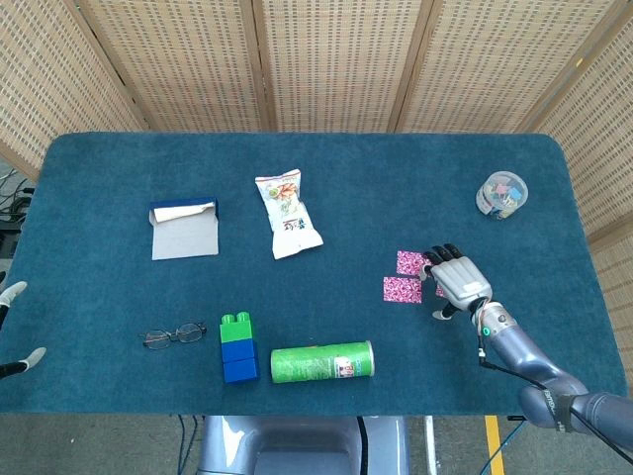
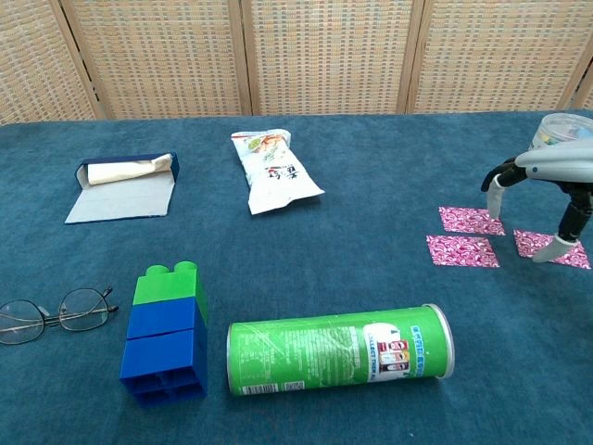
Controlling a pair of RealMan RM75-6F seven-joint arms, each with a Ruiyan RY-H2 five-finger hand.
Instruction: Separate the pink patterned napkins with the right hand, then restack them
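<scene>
Three pink patterned napkins lie apart on the blue cloth at the right. In the chest view they are a far napkin (image 2: 471,220), a near napkin (image 2: 461,251) and a right napkin (image 2: 551,248). My right hand (image 2: 547,181) arches over them with its fingers spread and grips nothing. One fingertip (image 2: 561,245) hovers in front of the right napkin and another hangs by the far one. In the head view the right hand (image 1: 455,280) hides most of the right napkin beside the far napkin (image 1: 414,262) and near napkin (image 1: 402,289). Only fingertips of my left hand (image 1: 14,294) show at the left edge, apart and holding nothing.
A green tube can (image 2: 338,348) lies on its side near the front edge, with a blue-and-green block stack (image 2: 165,334) and glasses (image 2: 51,311) to its left. A snack bag (image 2: 271,171) and an opened blue box (image 2: 125,185) lie farther back. A clear tub (image 1: 502,194) stands at the back right.
</scene>
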